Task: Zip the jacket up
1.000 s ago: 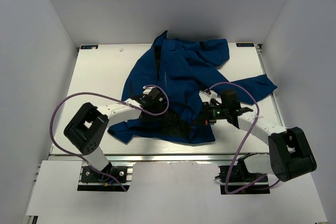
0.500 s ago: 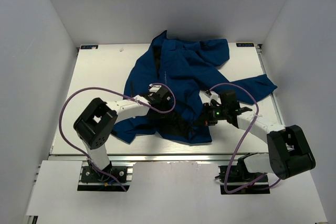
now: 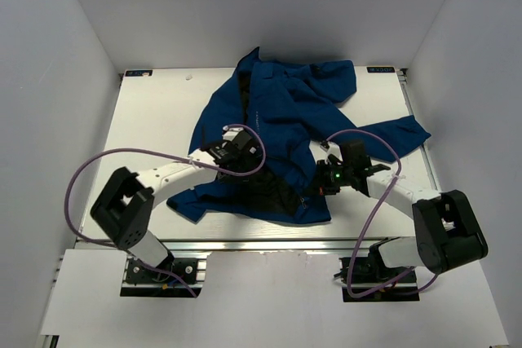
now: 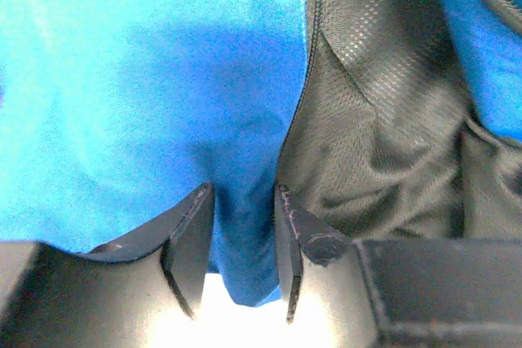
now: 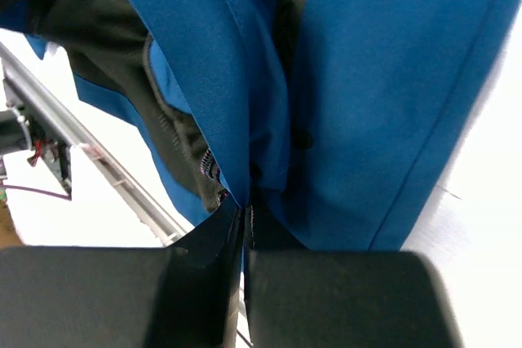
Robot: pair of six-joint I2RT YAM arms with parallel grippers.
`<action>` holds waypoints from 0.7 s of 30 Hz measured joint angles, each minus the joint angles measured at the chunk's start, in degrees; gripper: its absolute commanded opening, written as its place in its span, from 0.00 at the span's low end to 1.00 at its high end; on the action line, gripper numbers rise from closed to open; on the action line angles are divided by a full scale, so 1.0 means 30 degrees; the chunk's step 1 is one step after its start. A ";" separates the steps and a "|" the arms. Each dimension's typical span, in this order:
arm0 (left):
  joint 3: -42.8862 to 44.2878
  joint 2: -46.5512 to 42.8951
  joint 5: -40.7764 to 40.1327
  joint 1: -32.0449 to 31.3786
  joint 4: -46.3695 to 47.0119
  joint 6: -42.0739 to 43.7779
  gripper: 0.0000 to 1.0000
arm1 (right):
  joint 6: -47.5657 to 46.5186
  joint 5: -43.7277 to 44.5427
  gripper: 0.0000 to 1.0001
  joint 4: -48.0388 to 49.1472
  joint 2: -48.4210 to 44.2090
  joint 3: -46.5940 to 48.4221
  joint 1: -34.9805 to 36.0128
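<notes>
Shows smooth, soft blue cloth across the jacket (image 3: 281, 112), matt with slight sheen; fine dull black mesh weave on the lining (image 4: 383, 128). Matt black plastic, lightly scuffed, on fingers (image 4: 192, 242) of the left gripper (image 4: 242, 197). Smooth matt white on the table (image 3: 155, 120).

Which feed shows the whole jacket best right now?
Top external: the jacket lies crumpled across the table, the left gripper and right gripper on its near part. Left wrist shows only blue fabric and black lining close up; right wrist, a blue fold pinched in shut fingers.
</notes>
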 measured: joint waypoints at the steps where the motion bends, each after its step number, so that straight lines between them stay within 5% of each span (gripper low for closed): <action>1: -0.0007 -0.0459 -0.0095 0.0000 -0.0204 -0.0015 0.47 | -0.0007 0.0146 0.00 -0.0087 0.0051 0.0073 -0.0007; 7: -0.0554 -0.2171 -0.0736 0.0000 -0.0911 -0.0051 0.37 | -0.0044 0.0896 0.00 -0.0546 0.0364 0.0503 -0.0051; 15: -0.1945 -0.2419 -0.0350 0.0007 -0.0714 -0.0044 0.00 | -0.0080 0.1042 0.00 -0.0816 0.0452 0.0612 -0.0146; 21: -0.2703 -0.3424 0.1137 0.0015 0.0452 0.0284 0.00 | -0.0481 0.0765 0.00 -0.0852 0.0277 0.0612 0.0058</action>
